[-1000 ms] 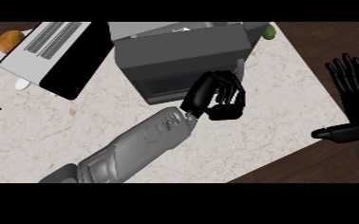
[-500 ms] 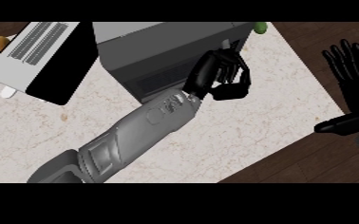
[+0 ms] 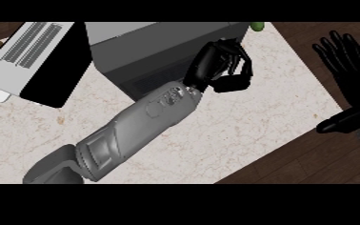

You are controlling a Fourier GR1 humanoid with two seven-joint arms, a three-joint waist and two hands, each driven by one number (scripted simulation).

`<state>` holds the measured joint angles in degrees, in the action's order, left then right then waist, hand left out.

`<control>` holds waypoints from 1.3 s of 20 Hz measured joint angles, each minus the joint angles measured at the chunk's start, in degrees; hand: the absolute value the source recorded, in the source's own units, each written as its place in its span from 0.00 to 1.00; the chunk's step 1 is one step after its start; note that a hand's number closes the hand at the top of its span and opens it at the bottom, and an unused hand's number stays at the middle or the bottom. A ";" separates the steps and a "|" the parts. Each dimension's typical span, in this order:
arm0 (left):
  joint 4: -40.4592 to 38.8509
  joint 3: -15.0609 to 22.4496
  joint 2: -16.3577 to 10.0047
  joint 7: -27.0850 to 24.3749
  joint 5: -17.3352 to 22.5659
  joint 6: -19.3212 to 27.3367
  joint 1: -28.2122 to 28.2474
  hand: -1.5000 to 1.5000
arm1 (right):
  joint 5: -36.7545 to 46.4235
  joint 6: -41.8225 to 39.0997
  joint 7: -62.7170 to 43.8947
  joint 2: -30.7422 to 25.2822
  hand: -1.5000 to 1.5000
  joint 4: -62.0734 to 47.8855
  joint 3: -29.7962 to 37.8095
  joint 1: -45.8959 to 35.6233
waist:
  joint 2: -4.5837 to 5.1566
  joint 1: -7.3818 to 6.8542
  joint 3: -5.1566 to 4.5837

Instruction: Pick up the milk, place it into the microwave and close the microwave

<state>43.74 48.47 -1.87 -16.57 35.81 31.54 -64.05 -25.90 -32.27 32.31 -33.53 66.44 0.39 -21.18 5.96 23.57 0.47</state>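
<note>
The grey microwave (image 3: 158, 45) stands at the back of the counter, and a laptop lies open to the left, white with keys and a black screen. My left hand (image 3: 224, 67) is at the microwave's front right corner with its fingers curled. Nothing shows inside the curl. No milk is visible anywhere in the head view. My right hand (image 3: 340, 59) rests open at the right edge with its fingers up.
A small green object (image 3: 258, 26) peeks out behind the microwave's right rear corner. The pale stone counter (image 3: 246, 124) ends in a slanted edge at the lower right, with dark wooden floor (image 3: 302, 162) beyond it.
My left arm has stretched further up and to the right along the microwave's front, the hand staying curled. The right hand has come slightly further in from the right edge of the view.
</note>
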 measured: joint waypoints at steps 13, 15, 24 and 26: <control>-0.32 0.63 -0.53 -0.74 2.40 1.36 0.18 1.00 | 0.17 -5.39 -4.69 -2.26 1.00 12.13 -7.88 -2.91 | -0.43 0.90 0.05; -0.24 0.63 -0.76 -0.83 2.73 1.88 0.38 1.00 | -0.24 -5.67 -5.31 -2.48 1.00 13.59 -8.51 -2.89 | -0.54 1.30 0.07; 0.26 0.65 -1.35 -1.58 3.80 3.95 1.08 1.00 | -2.16 -6.48 -7.45 -2.77 1.00 19.42 -10.94 -2.36 | -0.72 2.39 0.07; 0.39 0.63 -1.46 -1.69 3.99 4.41 1.21 1.00 | -2.64 -6.62 -7.80 -2.88 1.00 20.49 -11.25 -2.21 | -0.74 2.60 0.08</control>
<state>44.13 49.09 -3.34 -18.26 39.79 35.96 -62.84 -28.53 -38.89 24.50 -36.40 86.93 -10.86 -23.40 5.22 26.17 0.54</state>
